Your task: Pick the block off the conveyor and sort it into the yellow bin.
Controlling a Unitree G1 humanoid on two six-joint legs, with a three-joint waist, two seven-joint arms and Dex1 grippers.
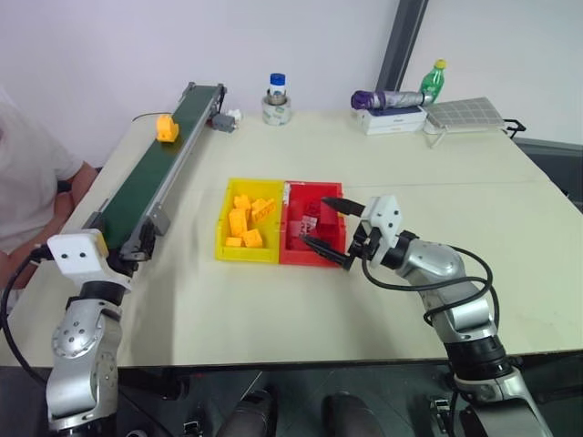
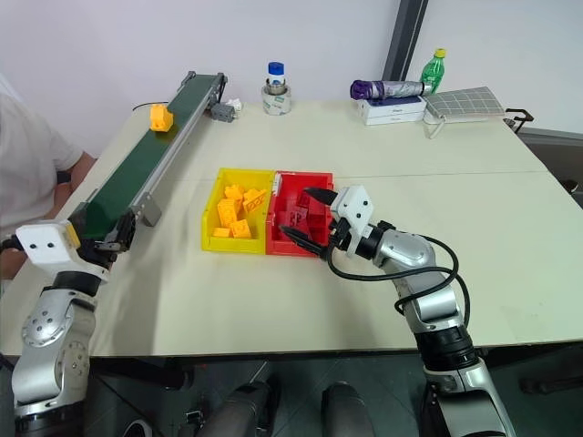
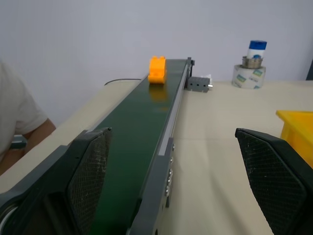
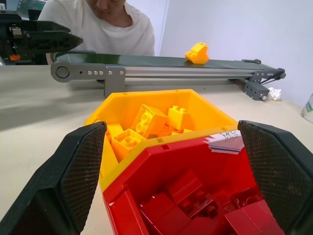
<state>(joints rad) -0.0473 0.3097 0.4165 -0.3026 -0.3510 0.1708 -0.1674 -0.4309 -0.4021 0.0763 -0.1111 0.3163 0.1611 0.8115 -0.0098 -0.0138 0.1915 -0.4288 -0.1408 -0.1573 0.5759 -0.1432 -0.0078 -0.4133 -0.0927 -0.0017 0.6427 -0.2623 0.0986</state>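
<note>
Block (image 1: 166, 127) sits upright on the conveyor (image 1: 150, 177), up near the far end of the belt, close to the grey motor box (image 1: 221, 120), nothing touching it. Conveyor runs diagonally along the table (image 1: 364, 300) edge on the robot's left. Left end effector (image 3: 183, 181) at the conveyor's near end, fingers spread wide with the belt edge between them, empty, well short of the block. Yellow bin (image 1: 221, 238) lies just right of the conveyor's near half, loaded with yellow-orange bricks (image 1: 246, 218); red bin (image 1: 293, 255) touches its right side, holding red bricks (image 4: 195, 205) and a white paper slip (image 4: 225, 142). Right end effector (image 1: 330, 225) hovers over the red bin, fingers wide apart, holding nothing. A person in a white shirt (image 1: 27, 173) sits on the far side of the conveyor from the bins. Beyond the conveyor's far end along the table's back edge: tape roll with a blue-capped bottle (image 1: 277, 100), folded purple umbrella (image 1: 387, 98) on a white box, green bottle (image 1: 433, 80), grey panel (image 1: 465, 114).
</note>
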